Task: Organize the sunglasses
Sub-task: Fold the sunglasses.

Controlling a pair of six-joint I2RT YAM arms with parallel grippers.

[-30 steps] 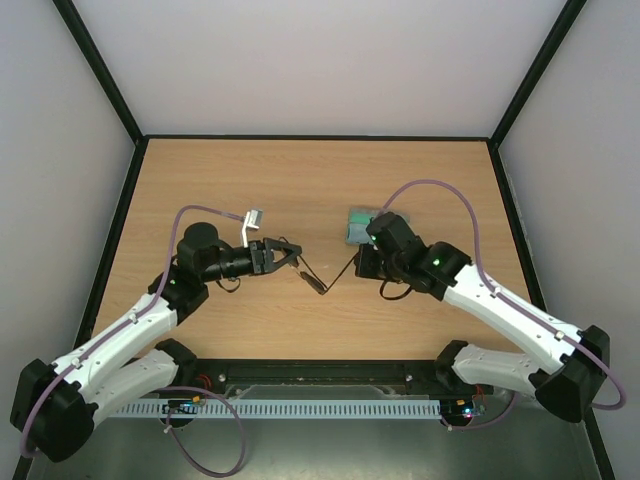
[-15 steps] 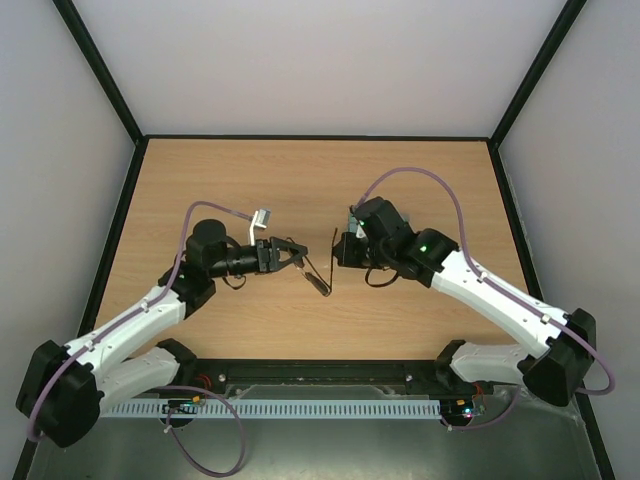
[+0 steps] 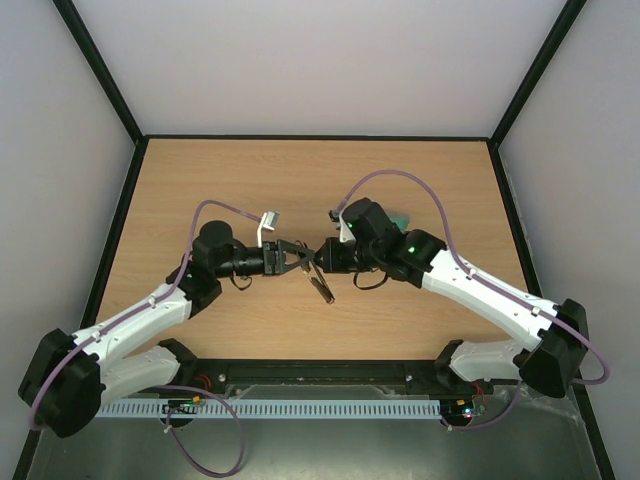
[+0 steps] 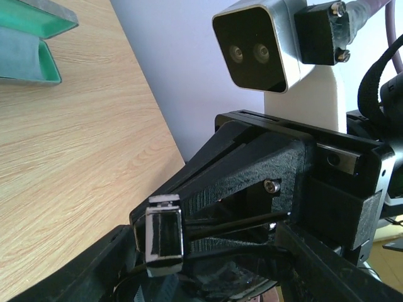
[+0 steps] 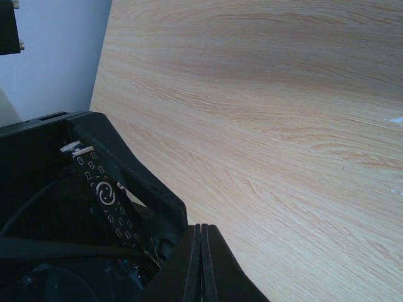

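A wooden table carries what seems an open green-lined case.

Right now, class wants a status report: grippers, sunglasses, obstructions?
Left gripper open around sunglasses. Right gripper shut. No obstruction visible.

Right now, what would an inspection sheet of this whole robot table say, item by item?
Surface: wooden table, bare grain.
Job's things: sunglasses between both grippers, mid-table.
Clutter: open green-lined case, partly hidden behind the right arm.
Grippers: left gripper open around the sunglasses frame; right gripper shut, fingers pressed together.
Cables: purple cable looping off each arm.
Surroundings: pale walls, black frame.
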